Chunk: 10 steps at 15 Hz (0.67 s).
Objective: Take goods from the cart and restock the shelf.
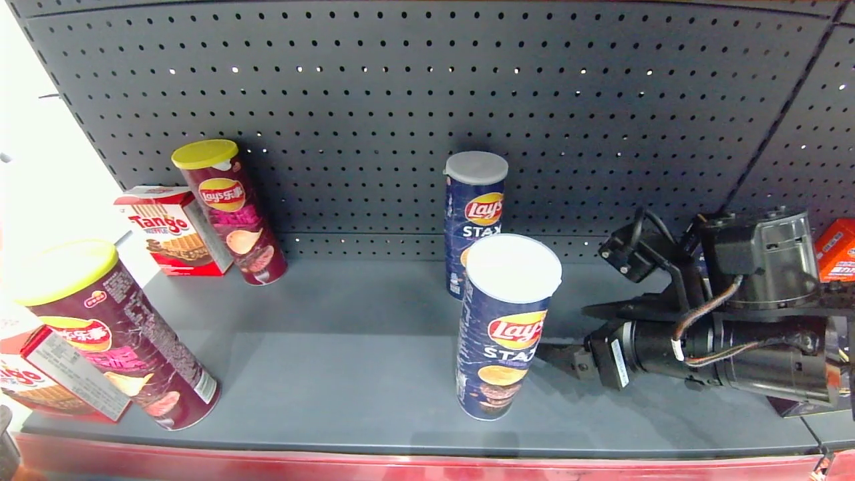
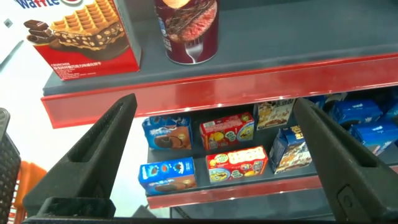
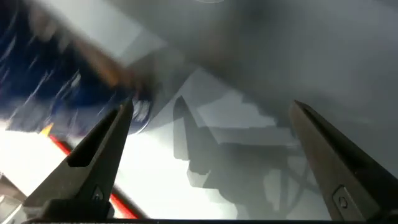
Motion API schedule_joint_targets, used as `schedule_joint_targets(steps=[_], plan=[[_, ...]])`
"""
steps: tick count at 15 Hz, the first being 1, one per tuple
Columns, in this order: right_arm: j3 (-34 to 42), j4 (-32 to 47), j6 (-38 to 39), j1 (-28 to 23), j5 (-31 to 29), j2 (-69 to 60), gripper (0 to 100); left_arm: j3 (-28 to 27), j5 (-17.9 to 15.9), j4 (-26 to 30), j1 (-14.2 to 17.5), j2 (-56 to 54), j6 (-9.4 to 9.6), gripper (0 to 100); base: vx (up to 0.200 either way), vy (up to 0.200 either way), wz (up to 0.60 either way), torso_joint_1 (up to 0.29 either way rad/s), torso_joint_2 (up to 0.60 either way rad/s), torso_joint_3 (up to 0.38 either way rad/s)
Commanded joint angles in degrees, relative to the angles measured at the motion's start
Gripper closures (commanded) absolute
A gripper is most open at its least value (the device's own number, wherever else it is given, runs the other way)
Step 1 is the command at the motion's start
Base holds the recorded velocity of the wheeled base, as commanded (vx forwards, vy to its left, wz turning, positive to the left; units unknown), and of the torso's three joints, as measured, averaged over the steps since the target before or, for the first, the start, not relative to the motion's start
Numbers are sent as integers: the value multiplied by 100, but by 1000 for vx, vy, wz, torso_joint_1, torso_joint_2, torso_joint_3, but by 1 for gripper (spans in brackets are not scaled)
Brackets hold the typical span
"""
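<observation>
Standing upright on the shelf in the head view, the front blue can seems light, stiff and tippy; the right gripper is spread beside it. Left wrist view: the left gripper is spread and empty. Right wrist view: the can is blurred beside one finger; I would hold its middle.

left hand splayed, right hand splayed

The shelf is seen from close above by the head camera. Its 8 o'clock maroon can is shared with the left wrist view, taken from out in front, lower down. The shelf surface is faced closely from the right wrist.
</observation>
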Motion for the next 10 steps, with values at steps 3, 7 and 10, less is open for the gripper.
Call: schedule_joint_targets(steps=[3, 7, 10], plan=[[-130, 6, -3, -24, 4, 103, 0, 0, 1, -3, 1, 13, 0, 0, 0, 0, 0, 0, 0, 0], [-69, 15, -47, 126, 4, 59, 0, 0, 1, 6, 1, 13, 0, 0, 0, 0, 0, 0, 0, 0], [-60, 6, -82, 170, 4, 59, 0, 0, 1, 6, 1, 4, 0, 0, 0, 0, 0, 0, 0, 0]])
